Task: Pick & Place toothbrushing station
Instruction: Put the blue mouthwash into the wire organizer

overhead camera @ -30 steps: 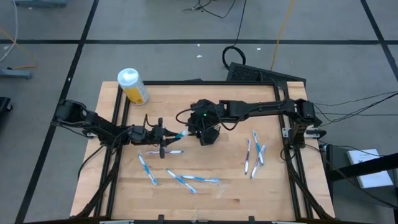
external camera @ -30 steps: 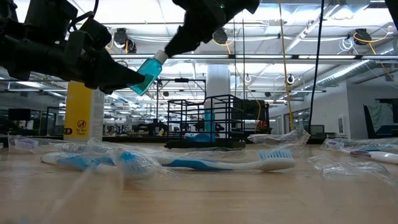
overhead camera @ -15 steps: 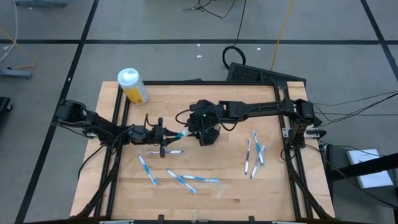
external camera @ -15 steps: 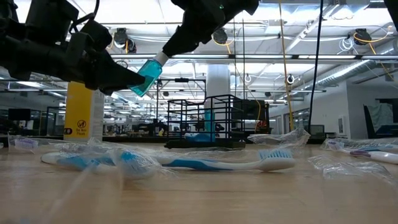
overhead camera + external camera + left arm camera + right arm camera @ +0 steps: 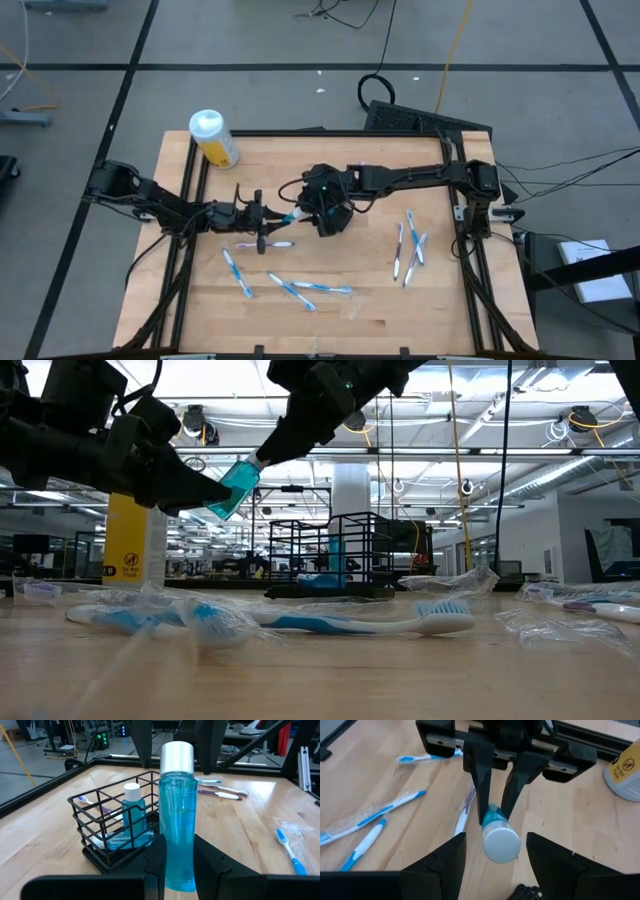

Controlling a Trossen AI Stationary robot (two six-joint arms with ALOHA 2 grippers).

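My left tool [image 5: 177,862] is clenched on the lower body of a teal tube [image 5: 177,815], holding it in the air above the middle of the surface [image 5: 350,265]. My right tool [image 5: 492,852] stands released around the tube's white capped end, fingers either side and not yet gripping. The basket [image 5: 112,832] sits just beyond the tube, near the surface's centre, with a smaller tube [image 5: 134,812] and a toothbrush inside. More toothbrushes [image 5: 290,288] lie loose toward the front edge and toward the right edge. I judge the tube light, rigid and smooth, so likely slippery; grasp it across the body just below the cap. The wire basket looks stiff and light; take it by a rim wire.
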